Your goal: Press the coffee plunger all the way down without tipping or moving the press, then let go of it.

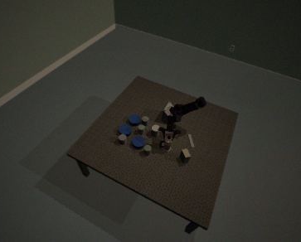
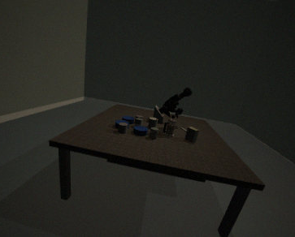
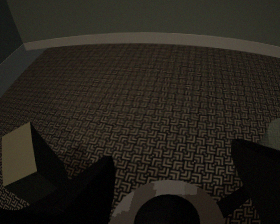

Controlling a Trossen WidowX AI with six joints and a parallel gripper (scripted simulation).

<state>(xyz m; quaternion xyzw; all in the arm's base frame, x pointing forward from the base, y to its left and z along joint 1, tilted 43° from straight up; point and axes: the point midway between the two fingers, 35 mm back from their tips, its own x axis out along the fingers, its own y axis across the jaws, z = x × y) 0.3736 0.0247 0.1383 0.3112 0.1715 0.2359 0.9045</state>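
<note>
The coffee press (image 1: pixel 167 144) (image 2: pixel 169 129) stands upright near the middle of the dark table (image 1: pixel 155 186) (image 2: pixel 111 146). My gripper (image 1: pixel 168 136) (image 2: pixel 171 121) (image 3: pixel 173 156) hangs just above the press. Its two dark fingers stand apart, one on each side of the lid, and do not touch the knob. The gripper is open and holds nothing.
A tan block (image 1: pixel 185 154) (image 2: pixel 192 133) (image 3: pixel 14 156) lies right of the press. Three blue discs (image 1: pixel 134 119) (image 1: pixel 124 129) (image 1: pixel 138 142) and several small grey cylinders (image 1: pixel 155 131) (image 2: pixel 153 122) stand to its left. A white strip (image 1: pixel 191 140) lies behind the block.
</note>
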